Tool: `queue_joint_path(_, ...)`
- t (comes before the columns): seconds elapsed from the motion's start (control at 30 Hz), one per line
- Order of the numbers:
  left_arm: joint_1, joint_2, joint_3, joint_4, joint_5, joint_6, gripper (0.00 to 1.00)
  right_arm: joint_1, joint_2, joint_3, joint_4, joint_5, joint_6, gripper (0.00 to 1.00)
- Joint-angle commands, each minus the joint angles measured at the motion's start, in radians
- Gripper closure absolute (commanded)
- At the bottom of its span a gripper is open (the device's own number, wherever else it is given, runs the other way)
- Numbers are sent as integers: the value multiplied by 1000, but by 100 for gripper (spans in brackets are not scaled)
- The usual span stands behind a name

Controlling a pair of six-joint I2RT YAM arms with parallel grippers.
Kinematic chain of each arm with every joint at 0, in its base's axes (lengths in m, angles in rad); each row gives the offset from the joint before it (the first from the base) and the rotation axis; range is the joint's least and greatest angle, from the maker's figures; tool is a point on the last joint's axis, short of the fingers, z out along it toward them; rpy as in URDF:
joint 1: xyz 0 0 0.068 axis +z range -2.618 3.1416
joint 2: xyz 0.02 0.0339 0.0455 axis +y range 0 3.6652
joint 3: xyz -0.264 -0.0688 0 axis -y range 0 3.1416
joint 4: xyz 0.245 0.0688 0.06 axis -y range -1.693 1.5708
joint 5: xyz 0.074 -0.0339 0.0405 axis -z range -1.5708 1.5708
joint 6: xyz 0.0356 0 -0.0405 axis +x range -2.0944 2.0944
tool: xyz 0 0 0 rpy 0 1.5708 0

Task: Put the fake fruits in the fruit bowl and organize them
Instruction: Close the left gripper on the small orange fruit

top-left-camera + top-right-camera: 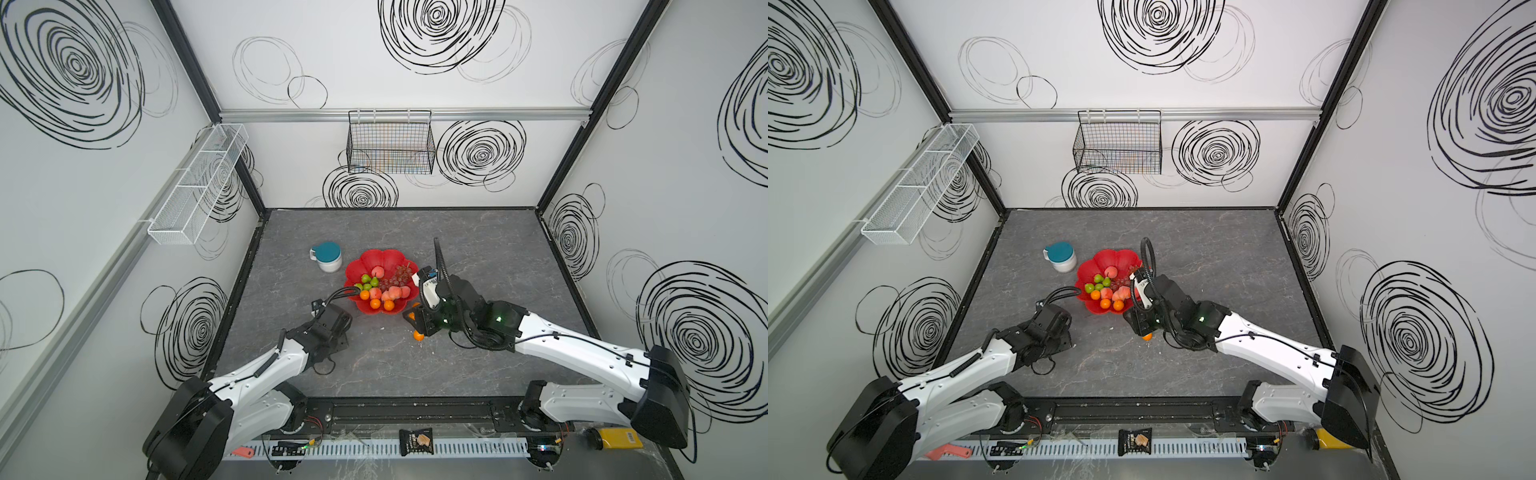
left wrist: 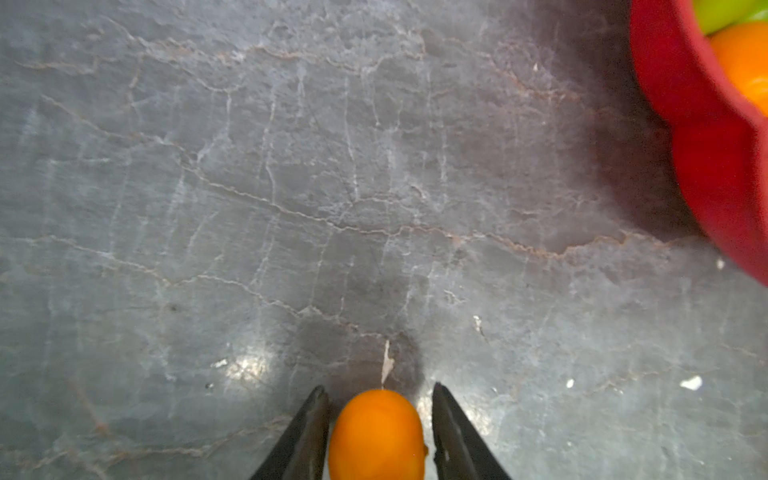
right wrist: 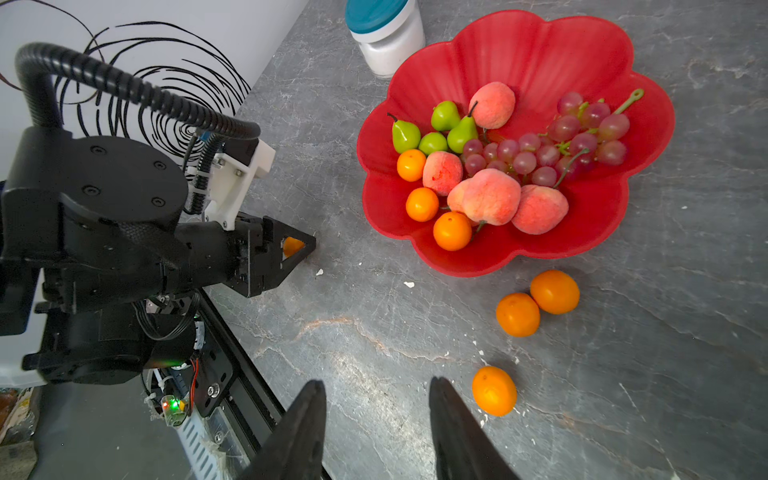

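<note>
Red, glossy and petal-rimmed, the plastic fruit bowl (image 3: 519, 37) holds green pears (image 3: 461, 131), pink-red peaches (image 3: 490, 201), a purple grape bunch (image 3: 573, 141) and three round orange balls (image 3: 452, 230), with three loose orange balls (image 3: 517, 314) on the grey marbled tabletop (image 3: 374, 316) just outside its rim. Near the bowl the left gripper (image 2: 378, 388) straddles another orange ball (image 2: 376, 432), though I cannot tell whether it pinches; the right gripper (image 3: 376, 380) is spread and empty, the farthest loose ball (image 3: 494, 390) just beside it. Print on a black packet (image 1: 415, 441) far from the bowl is unreadably small.
</note>
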Motion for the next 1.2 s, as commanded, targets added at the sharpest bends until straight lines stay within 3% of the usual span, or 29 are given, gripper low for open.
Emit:
queue_joint_path(0.0,-7,10,-9,25,0,0,57,2,-19,3,15,16,2,55)
queue_joint_path(0.73,-23,-47,2,2,-9,0,65,-3,-28,-6,2,28,2,55)
queue_joint_path(0.93,-35,-69,70,-5,33,29,66,-32,-29,-41,29,56,39,56)
queue_joint_path(1.17,-70,-4,185,-4,39,59,66,-118,2,-73,53,-6,99,56)
